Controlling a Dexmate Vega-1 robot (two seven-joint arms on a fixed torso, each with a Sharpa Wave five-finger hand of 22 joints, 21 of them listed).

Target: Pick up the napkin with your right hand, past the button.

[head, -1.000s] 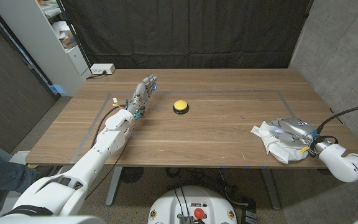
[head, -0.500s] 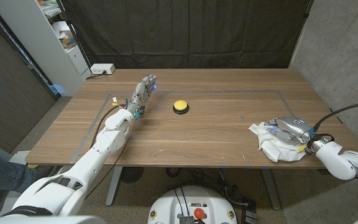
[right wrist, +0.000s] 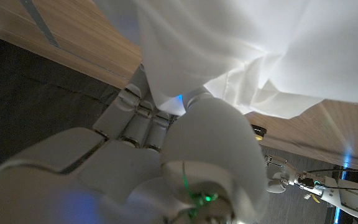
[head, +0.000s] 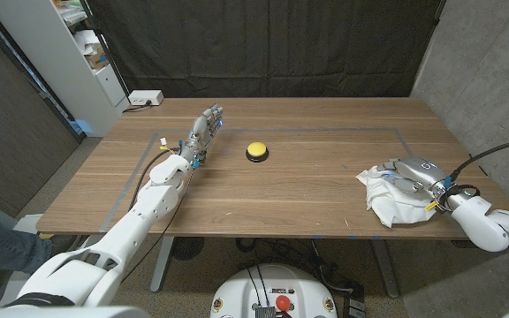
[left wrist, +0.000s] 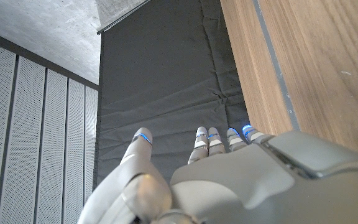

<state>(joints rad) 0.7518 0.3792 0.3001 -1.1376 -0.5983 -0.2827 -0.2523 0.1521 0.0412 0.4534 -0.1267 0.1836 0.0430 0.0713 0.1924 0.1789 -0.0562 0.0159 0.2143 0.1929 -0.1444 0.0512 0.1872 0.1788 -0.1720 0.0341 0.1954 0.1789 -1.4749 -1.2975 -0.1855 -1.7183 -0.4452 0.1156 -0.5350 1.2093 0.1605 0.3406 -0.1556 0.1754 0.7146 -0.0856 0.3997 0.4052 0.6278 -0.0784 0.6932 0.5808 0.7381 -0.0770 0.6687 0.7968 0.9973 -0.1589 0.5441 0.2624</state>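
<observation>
Already your right hand (head: pixel 411 171) has fingers closed into crumpled white cloth napkin (head: pixel 394 199), near table's right edge, well past round yellow button (head: pixel 256 151). Grasp looks made; lift remains. Left hand (head: pixel 203 131) idle, fingers straight.

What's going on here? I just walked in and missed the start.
The robot's right hand grips a white napkin near the right end of the wooden table; part of the cloth hangs bunched under it. Its left hand holds nothing, fingers extended, beside a yellow button.
</observation>
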